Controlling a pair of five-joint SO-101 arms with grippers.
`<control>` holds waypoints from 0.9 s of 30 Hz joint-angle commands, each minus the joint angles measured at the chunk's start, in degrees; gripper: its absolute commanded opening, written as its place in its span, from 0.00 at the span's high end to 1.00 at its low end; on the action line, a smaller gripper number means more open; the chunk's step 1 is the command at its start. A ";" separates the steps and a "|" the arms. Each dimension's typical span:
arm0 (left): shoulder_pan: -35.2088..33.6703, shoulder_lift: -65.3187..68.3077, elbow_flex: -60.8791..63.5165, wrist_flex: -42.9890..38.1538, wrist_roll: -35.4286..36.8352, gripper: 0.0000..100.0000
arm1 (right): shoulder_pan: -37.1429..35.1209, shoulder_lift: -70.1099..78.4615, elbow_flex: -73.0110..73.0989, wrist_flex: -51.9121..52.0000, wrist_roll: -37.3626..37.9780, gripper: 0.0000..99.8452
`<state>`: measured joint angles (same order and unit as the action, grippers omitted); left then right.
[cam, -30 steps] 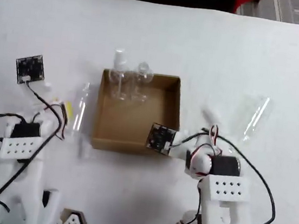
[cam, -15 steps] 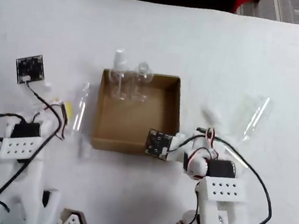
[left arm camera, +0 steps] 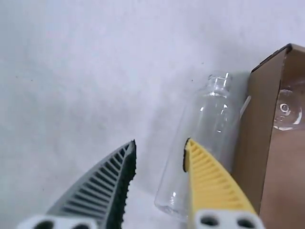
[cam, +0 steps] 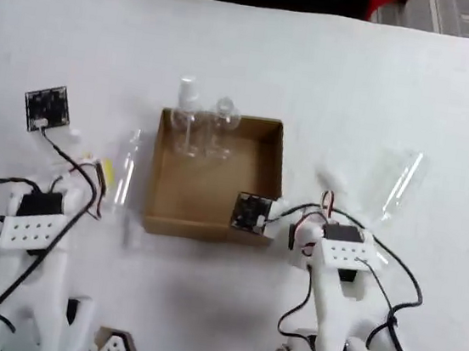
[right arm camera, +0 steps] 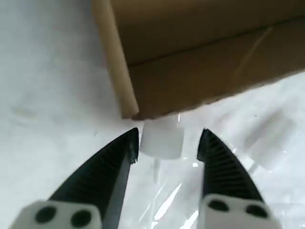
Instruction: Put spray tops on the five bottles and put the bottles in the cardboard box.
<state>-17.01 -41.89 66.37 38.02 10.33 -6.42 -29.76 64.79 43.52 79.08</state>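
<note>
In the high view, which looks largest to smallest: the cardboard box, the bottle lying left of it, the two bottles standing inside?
Largest: cardboard box.
Then lying bottle, standing bottle with spray top, second standing bottle: alike in size, standing ones foreshortened, so unranked.

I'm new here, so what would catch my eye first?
A cardboard box sits mid-table with two upright bottles inside at its far wall. The open right gripper straddles a white spray top by the box's near corner; an uncapped bottle lies beside the box by the left gripper.
</note>
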 commanded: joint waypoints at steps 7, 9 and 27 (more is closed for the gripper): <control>0.84 -1.54 -0.35 -1.58 0.44 0.84 | 5.93 -13.41 -3.25 2.07 0.26 0.99; 0.84 -1.54 -0.35 -1.58 0.44 0.84 | 7.96 -17.89 -5.10 6.29 0.26 0.98; 1.10 -1.54 -0.26 -1.23 0.44 0.84 | 44.62 12.00 -29.27 -4.97 -22.33 0.98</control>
<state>-16.75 -41.89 66.37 38.02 10.33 32.62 -31.52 45.01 42.37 63.34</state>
